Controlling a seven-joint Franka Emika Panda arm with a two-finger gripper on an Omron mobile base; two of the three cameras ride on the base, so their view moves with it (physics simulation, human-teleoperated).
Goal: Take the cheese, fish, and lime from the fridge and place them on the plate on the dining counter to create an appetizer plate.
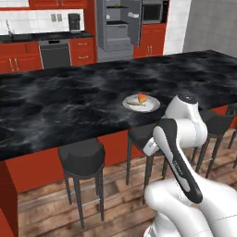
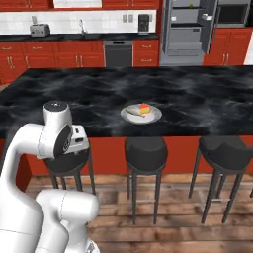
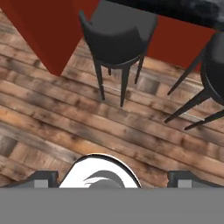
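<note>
- The counter [image 1: 69, 99], black with white veins on a red base, is seen stretching across both base views.
- The fridge [image 1: 118, 28] is seen at the back wall with its doors open and its dark shelves exposed; a small yellow-green ball, taken for the lime [image 2: 190, 6], is made out on an upper shelf, too small to be sure of.
- Black stools [image 2: 146, 153] are lined up along the near side of the counter, on a wooden floor [image 3: 87, 127].
- The arm [image 1: 183, 152] is folded in front of the counter, below its edge, with the hand turned down toward the floor.
- The plate [image 1: 150, 105] is set on the counter near its front edge, above the stools.
- The fish [image 2: 133, 111] is laid on the plate, just beside the cheese.
- The cheese [image 1: 142, 98] is seen on the plate, its red side showing.
- The gripper [image 3: 111, 178] is held over the floor near a stool; its two tips are spread wide apart and nothing is held between them.
</note>
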